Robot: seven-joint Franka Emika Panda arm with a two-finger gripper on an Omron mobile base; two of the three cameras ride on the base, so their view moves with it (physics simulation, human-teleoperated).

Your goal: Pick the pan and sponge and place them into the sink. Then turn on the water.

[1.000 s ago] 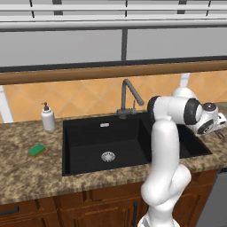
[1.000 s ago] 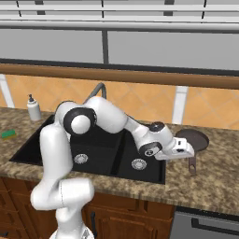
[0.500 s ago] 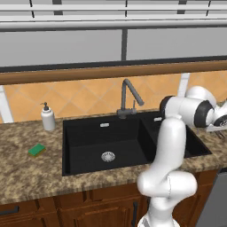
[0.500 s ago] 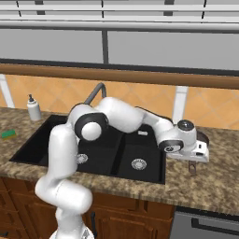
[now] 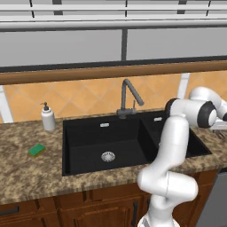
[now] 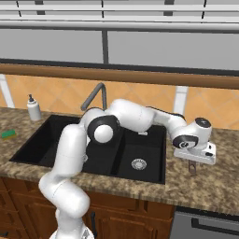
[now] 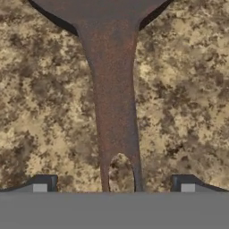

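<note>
Two dark fingertips of the white arm's gripper [image 7: 113, 184] are hanging wide open, straddling the dark brown frying pan's long thin handle [image 7: 114, 103], probably lining up to grab it.

counter [image 5: 26, 173]: granite | on it: sponge [image 5: 37, 150], soap bottle [image 5: 47, 118], pan [image 7: 112, 89]

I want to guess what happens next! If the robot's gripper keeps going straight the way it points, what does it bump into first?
Probably the pan, at its long handle. The open gripper points down with the handle between its fingertips; how far above it hangs is unclear.
</note>
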